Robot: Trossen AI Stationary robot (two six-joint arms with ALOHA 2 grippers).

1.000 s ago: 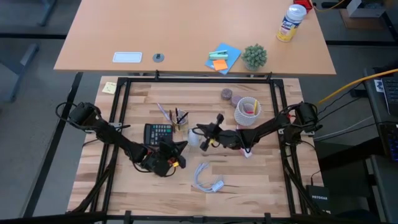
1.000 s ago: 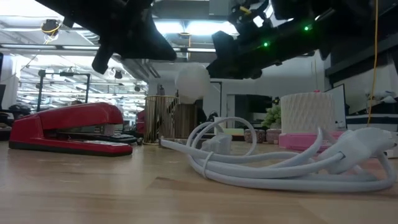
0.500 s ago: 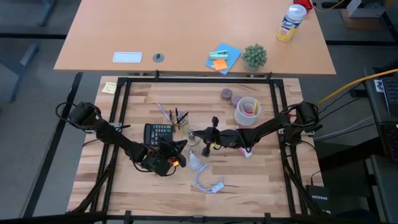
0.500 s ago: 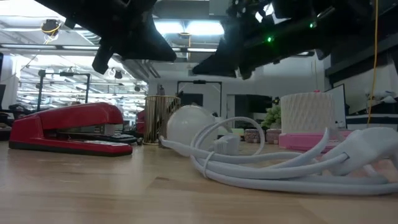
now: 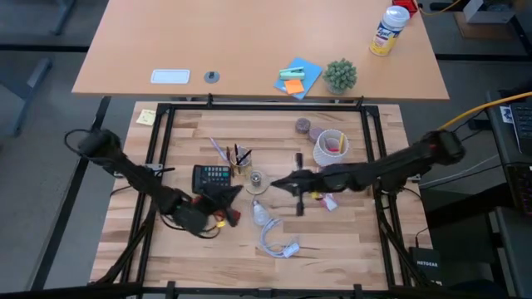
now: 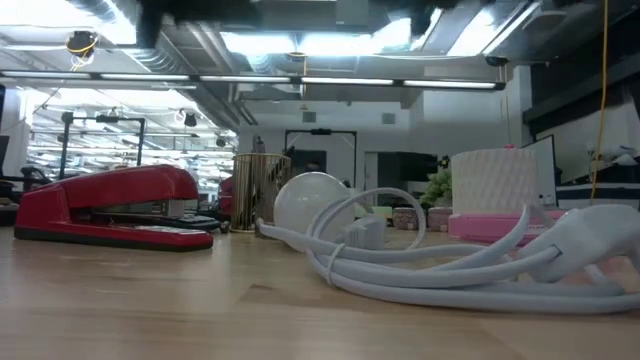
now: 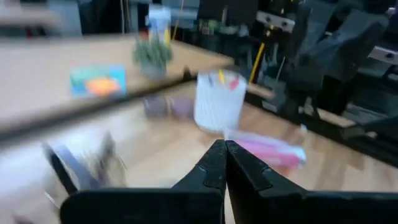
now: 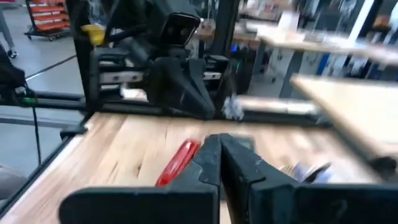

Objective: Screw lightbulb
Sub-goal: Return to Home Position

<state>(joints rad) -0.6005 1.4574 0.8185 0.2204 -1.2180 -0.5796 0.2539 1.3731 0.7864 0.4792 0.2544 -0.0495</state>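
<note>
The small frosted-white lightbulb point(image 5: 261, 214) lies on its side on the wooden table, against the far side of the white looped cable point(image 5: 276, 241). In the low view the lightbulb point(image 6: 305, 200) rests behind the cable's loops point(image 6: 430, 265). My left gripper point(image 5: 235, 192) is shut and empty above the table, left of the bulb; its wrist view shows the shut gripper point(image 7: 225, 149). My right gripper point(image 5: 274, 183) is shut and empty above the table, just beyond the bulb; its wrist view shows the shut gripper point(image 8: 217, 144). Both grippers are above the low view's top edge.
A black calculator point(image 5: 212, 175), a gold pen cup point(image 5: 238, 160) and a small round pale thing point(image 5: 255, 179) stand beyond the bulb. A red stapler point(image 6: 110, 205) lies under the left arm. A white ribbed cup point(image 5: 331, 148) and a pink item point(image 5: 329, 202) are at the right.
One second ago the bulb was held up in the air at my right gripper. It has since fallen to the table and now lies by the cable. Both grippers have risen out of the low view. My right gripper has stayed over the middle of the table.
</note>
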